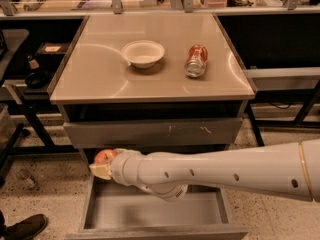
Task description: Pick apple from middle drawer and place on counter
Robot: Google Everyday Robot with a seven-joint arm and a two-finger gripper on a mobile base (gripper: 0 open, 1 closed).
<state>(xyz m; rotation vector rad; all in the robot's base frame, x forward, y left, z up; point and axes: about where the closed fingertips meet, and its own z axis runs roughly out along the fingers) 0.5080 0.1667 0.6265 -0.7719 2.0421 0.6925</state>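
Note:
The apple (103,156), small and red-orange, sits in my gripper (102,164) at the end of the white arm that reaches in from the right. The gripper is shut on the apple and holds it above the back left corner of the open middle drawer (150,211), just below the closed drawer front. The drawer's flat grey floor shows bare below the arm. The beige glossy counter (100,79) tops the cabinet above.
A white bowl (143,53) and a red-and-silver soda can (195,60) lying on its side sit on the counter. A closed grey drawer front with white scratches (150,132) is above the open drawer. Dark shelves flank the cabinet. A shoe (22,227) is at lower left.

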